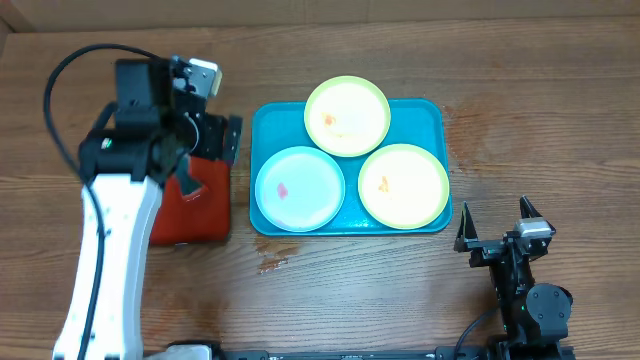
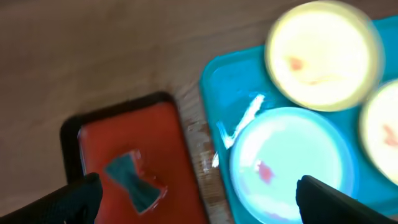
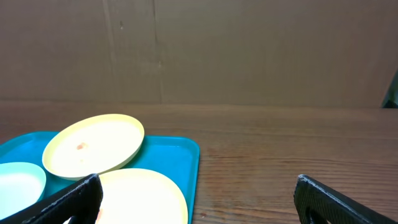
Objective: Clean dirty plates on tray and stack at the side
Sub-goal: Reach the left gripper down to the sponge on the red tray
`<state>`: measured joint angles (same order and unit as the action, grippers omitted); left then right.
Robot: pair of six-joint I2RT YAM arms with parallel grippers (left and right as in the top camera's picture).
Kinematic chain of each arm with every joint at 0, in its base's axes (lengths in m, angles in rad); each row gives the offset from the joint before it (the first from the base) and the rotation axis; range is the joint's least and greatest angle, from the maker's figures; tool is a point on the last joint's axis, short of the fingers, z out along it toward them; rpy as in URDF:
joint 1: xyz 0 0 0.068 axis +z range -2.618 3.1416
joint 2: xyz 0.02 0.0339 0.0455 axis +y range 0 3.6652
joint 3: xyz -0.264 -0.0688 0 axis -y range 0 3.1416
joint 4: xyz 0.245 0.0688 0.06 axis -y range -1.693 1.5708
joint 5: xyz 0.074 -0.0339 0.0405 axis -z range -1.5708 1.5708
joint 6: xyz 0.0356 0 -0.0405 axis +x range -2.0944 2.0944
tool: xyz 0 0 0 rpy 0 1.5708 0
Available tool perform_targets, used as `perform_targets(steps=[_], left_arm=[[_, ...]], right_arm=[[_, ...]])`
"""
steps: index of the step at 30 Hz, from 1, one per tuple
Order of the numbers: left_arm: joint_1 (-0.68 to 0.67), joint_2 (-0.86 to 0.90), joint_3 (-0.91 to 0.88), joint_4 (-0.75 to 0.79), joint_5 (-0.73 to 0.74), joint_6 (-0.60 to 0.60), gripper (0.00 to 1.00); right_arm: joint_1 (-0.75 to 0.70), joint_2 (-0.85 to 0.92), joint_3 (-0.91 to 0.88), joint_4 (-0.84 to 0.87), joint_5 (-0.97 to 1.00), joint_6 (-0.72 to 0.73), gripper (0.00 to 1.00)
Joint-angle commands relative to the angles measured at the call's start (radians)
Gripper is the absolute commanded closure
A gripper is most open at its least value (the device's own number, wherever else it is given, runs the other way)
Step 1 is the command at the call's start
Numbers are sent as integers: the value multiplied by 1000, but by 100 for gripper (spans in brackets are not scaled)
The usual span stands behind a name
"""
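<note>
Plates (image 1: 347, 116) on turquoise tray (image 1: 275, 125)

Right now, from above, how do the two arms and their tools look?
The left arm has a long white link, black joints and a looping black cable. The left tool is black, with a pale camera block. The right arm and right tool are black, with a similar block.
</note>
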<state>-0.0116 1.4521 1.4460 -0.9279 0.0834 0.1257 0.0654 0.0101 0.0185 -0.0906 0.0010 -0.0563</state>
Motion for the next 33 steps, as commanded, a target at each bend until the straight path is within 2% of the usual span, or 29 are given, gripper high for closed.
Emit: perform_targets(steps=[1,4,7,17,22,27,28,32,33], left_arm=[[77,69,31,-12,-282,-466,0],[152,127,31,6,-210,-636,1],[194,189,31,12,-98,-712,0],[203,396,31,40,-94,-712,0],[203,467,31,69,-207,-710,0],[202,538,31,76,-196,-690,1],[202,549,31,77,-194,-682,2],[201,601,31,84,-190,-682,19],[201,614,31,88,-187,-682,19]], right_arm=[[-6,-7,-10,6,5,-4,0],[-6,-7,-10,6,5,-4,0],[-6,-7,-10,6,5,-3,0],[-6,-7,-10,6,5,-4,0],[-6,-7,-10,6,5,-4,0],[-6,-7,-10,6,5,-3,0],[-6,-7,-10,6,5,-4,0],[-6,-7,-10,6,5,-4,0],[-6,-7,-10,6,5,-4,0]])
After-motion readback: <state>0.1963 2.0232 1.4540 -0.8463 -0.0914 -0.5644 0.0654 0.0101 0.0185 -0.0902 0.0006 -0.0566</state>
